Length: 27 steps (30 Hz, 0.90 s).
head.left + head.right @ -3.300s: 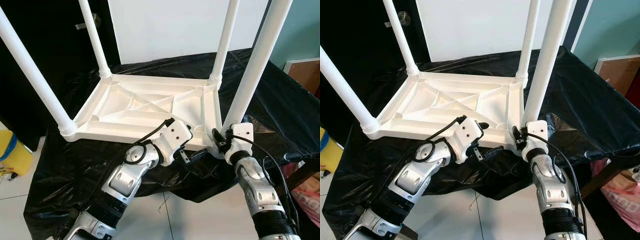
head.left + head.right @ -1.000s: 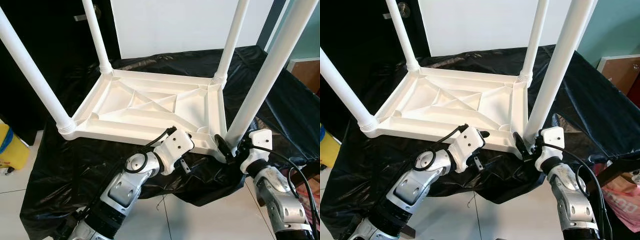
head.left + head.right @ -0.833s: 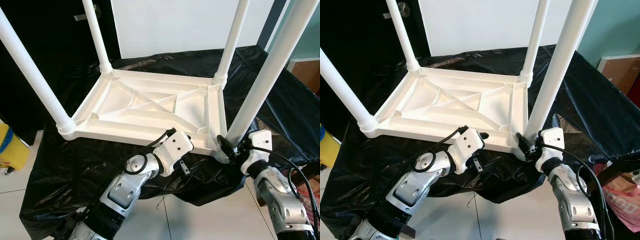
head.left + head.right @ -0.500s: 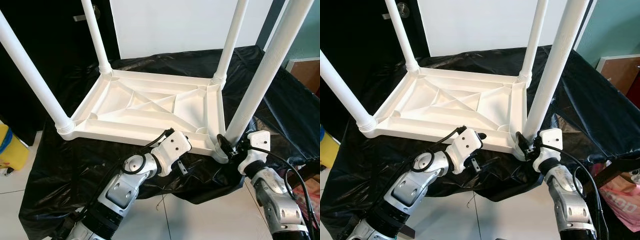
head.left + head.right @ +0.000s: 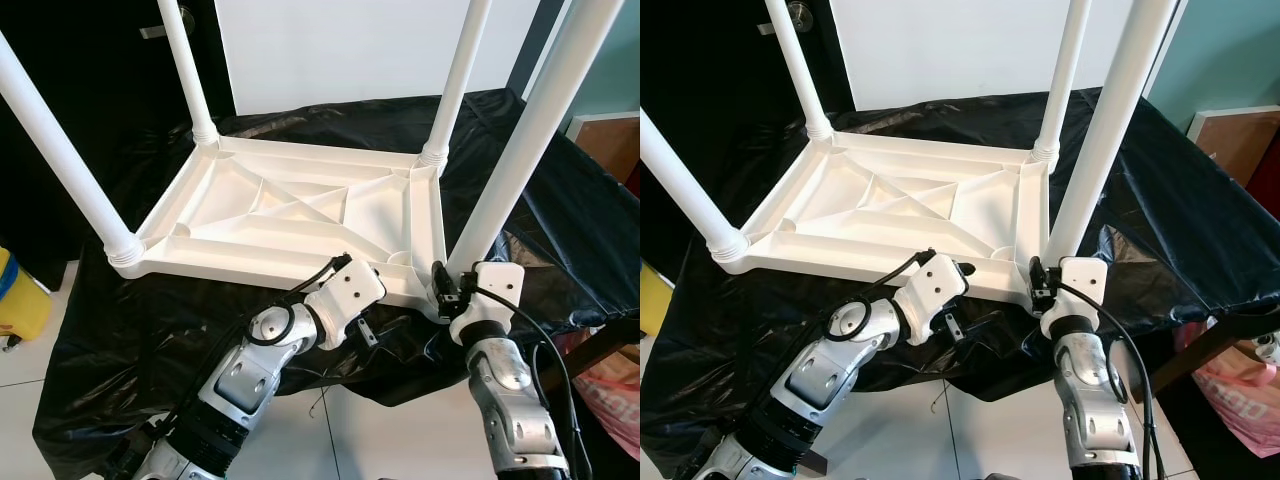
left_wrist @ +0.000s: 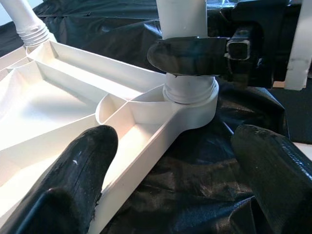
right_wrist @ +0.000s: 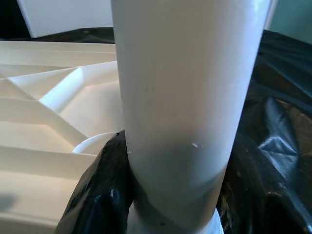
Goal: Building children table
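Observation:
A white plastic table top [image 5: 300, 215] lies upside down on a black cloth [image 5: 560, 220], with its white legs standing up. My right gripper [image 5: 445, 290] is shut on the near right leg [image 5: 510, 170], just above its threaded collar [image 6: 191, 95]. The right wrist view has that leg [image 7: 185, 97] between both black fingers [image 7: 105, 185]. My left gripper [image 5: 372, 300] is open at the top's front rim, close to the same corner. One of its fingers [image 6: 78, 175] hangs over the rim, the other over the cloth.
The cloth drapes over the front edge towards a tiled floor [image 5: 380, 430]. A dark door [image 5: 90, 80] is at the back left, with a yellow object [image 5: 15, 300] on the floor below it. A pink bag [image 5: 1240, 390] and a wooden box [image 5: 610, 145] stand at the right.
My right wrist has swung left and in, now squarely in front of the near right leg's base with its fingers around it. The left arm has hardly moved. The camera shifted slightly.

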Motion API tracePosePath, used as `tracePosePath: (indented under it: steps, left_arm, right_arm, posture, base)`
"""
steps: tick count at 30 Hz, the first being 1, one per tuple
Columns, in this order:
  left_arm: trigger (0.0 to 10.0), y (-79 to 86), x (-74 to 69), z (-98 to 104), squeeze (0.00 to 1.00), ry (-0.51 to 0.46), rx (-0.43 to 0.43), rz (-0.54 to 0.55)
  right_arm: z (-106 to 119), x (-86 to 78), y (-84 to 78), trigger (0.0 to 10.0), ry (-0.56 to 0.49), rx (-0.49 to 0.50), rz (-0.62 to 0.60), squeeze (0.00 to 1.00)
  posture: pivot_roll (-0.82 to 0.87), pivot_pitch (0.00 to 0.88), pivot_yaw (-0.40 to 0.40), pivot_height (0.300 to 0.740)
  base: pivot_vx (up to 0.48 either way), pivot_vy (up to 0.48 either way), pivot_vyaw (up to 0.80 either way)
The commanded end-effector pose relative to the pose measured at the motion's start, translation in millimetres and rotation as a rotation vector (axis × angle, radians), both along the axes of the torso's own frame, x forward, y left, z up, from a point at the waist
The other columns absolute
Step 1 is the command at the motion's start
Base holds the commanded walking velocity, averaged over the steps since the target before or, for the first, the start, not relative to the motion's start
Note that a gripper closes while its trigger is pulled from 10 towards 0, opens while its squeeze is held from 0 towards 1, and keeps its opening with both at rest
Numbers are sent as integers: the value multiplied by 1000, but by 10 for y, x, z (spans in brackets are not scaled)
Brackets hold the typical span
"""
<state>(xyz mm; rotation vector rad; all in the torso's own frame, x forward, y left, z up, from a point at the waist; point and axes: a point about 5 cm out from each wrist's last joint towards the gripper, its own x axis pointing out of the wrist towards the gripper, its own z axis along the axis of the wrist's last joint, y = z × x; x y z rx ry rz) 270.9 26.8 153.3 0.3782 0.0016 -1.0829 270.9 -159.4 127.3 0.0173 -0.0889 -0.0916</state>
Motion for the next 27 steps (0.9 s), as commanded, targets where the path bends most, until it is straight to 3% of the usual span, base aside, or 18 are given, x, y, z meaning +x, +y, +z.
tracePosePath:
  steps: [1, 5, 12, 13, 22, 26, 27]
  left_arm:
    - [10000, 15, 33, 7, 0, -10, 6, 9]
    - [10000, 16, 55, 20, 0, -18, 11, 10]
    - [10000, 16, 71, 29, 0, -23, 10, 7]
    - [10000, 11, 79, 35, 0, -25, 9, 6]
    - [10000, 2, 84, 41, 0, -30, 1, 8]
    - [10000, -25, 53, 34, 0, -28, -9, -3]
    - [10000, -20, 57, 34, 0, -28, -10, 0]
  right_arm:
    - [-124, -9, 17, 10000, 69, 26, -114, 0]
    - [-110, 0, 67, 10000, 65, 46, -178, 0]
    - [-72, -10, 81, 10000, 38, 23, -183, 0]
    - [-54, -8, 74, 10000, 30, 30, -158, 1000]
    - [65, -22, -7, 10000, -43, 34, -108, 1000]
    - [60, -158, -93, 10000, -42, -4, -69, 1000]
    - [51, -199, -99, 10000, -41, -17, -52, 867]
  posture:
    - [-169, 103, -24, 740]
    - [-167, 103, -20, 740]
    - [-174, 102, -13, 740]
    - [-179, 102, -11, 740]
    - [-187, 106, -12, 740]
    - [-193, 111, -8, 740]
    - [-193, 111, -8, 740]
  base:
    - [0, 0, 0]
    - [0, 0, 0]
    - [0, 0, 0]
    - [0, 0, 0]
    - [0, 0, 0]
    - [0, 0, 0]
    - [0, 0, 0]
